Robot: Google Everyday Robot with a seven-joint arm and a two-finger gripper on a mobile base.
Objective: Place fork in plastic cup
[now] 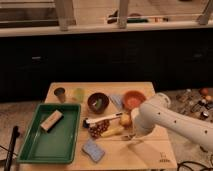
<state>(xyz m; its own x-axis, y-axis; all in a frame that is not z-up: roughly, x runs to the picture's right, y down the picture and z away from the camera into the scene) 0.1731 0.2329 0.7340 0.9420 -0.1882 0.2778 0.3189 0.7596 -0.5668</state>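
Gripper: at the end of the white arm, which reaches in from the right; low over the near right part of the wooden table.
Grip: together; cannot tell whether it is clamped on anything thin.
Fork: small thin greyish piece at the gripper's tip, just right of the banana; cannot tell if held.
Yellow fruit: just far of the gripper.
Dark grapes: left of the banana, touching it.
Long utensil: black handle, pale blade, far side of the grapes.
Blue sponge: near edge, left of the gripper.
Brown bowl, orange bowl: far row.
Plastic cup: yellow-green, far left, well apart from the fork, beside 1 dark cup.
Green tray: left side, holding 1 brown block.
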